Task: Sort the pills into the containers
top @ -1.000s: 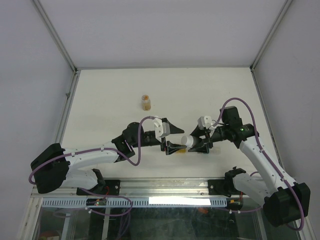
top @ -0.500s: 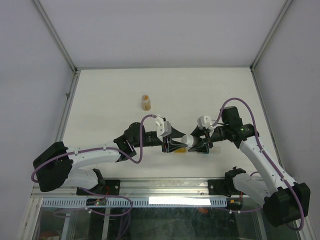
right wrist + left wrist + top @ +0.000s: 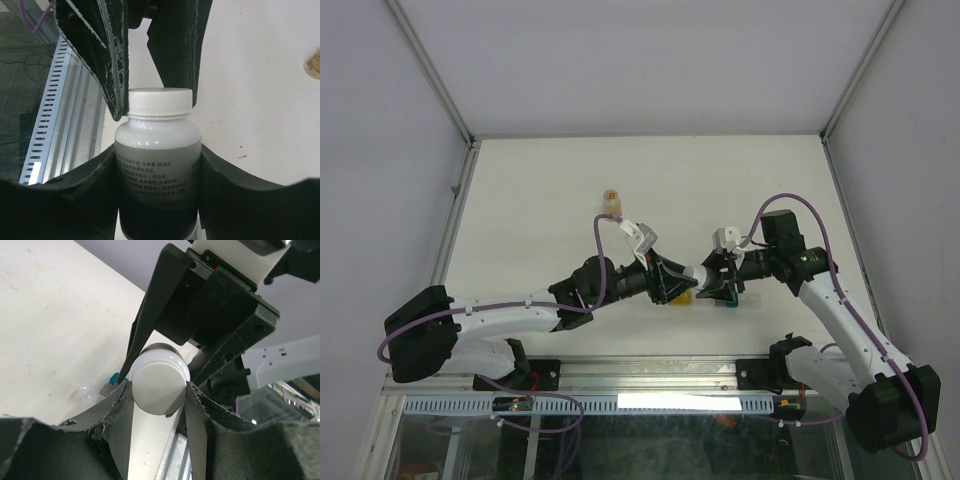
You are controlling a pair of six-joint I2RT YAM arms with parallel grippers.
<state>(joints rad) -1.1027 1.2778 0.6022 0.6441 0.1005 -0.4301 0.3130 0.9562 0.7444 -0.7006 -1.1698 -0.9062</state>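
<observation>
A white pill bottle [image 3: 698, 273] with a white screw cap [image 3: 160, 385] is held above the table between both arms. My right gripper [image 3: 157, 152] is shut on the bottle's body [image 3: 157, 170]. My left gripper [image 3: 159, 385] is shut on the cap from the opposite side, and its fingers [image 3: 112, 55] show beyond the cap in the right wrist view. The containers lie under the bottle. A yellow box [image 3: 686, 297] and a teal box [image 3: 731, 300] peek out in the top view. The left wrist view shows the teal box [image 3: 114, 378] and the clear box [image 3: 85, 390]. No pills are visible.
A small round amber bottle [image 3: 611, 197] stands on the table behind the left arm, and it also shows at the right edge of the right wrist view [image 3: 314, 62]. The table's near edge with its metal rail [image 3: 50, 105] runs just below the grippers.
My left gripper has moved right, rolled at the wrist and closed on the bottle's cap. The right gripper has kept the bottle almost still.
</observation>
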